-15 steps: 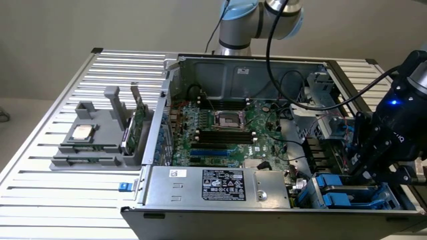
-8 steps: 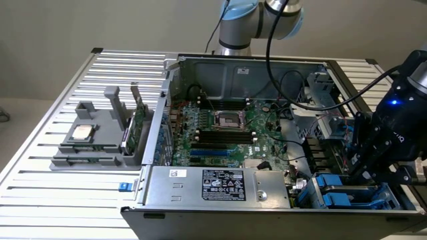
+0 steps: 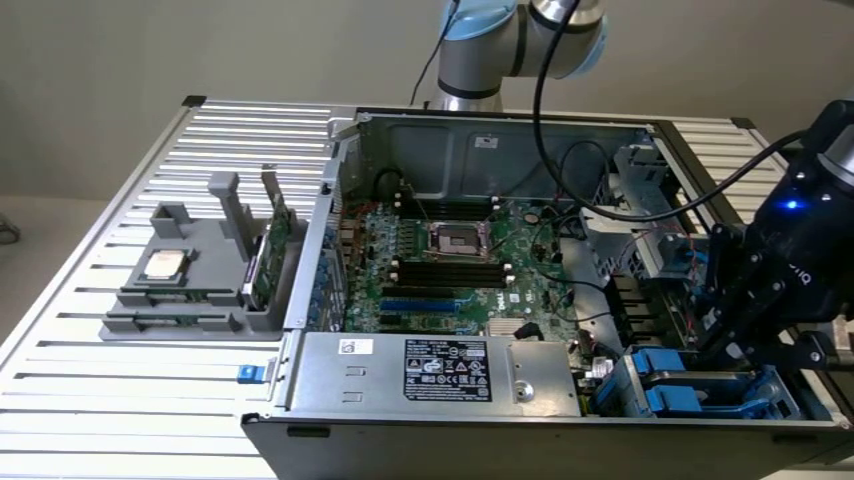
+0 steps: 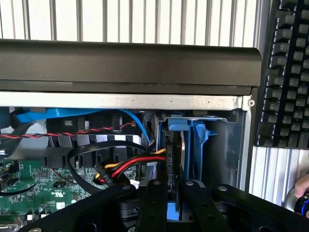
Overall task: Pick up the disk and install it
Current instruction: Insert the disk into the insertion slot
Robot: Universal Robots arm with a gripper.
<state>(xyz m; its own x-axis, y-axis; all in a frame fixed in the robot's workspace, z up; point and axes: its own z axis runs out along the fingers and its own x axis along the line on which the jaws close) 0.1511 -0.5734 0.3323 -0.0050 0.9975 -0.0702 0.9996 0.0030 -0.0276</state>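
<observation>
Gripper (image 4: 173, 193) fingers, nearest the lens, are clenched on the outer edge of the disk (image 4: 173, 150), holding it upright and edge-on, probably to line it up with its slot. Open computer case (image 3: 534, 440) sits on the slatted bench (image 3: 80, 400); the blue drive bay (image 4: 200, 145), in the case corner at the exterior view's right, has the disk looking partly seated. Disk reads as a thin dark-grey slab framed by blue plastic carrier.

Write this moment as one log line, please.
jaws: shut on disk | disk: edge-on at blue bay | where: computer case, exterior view's right
</observation>
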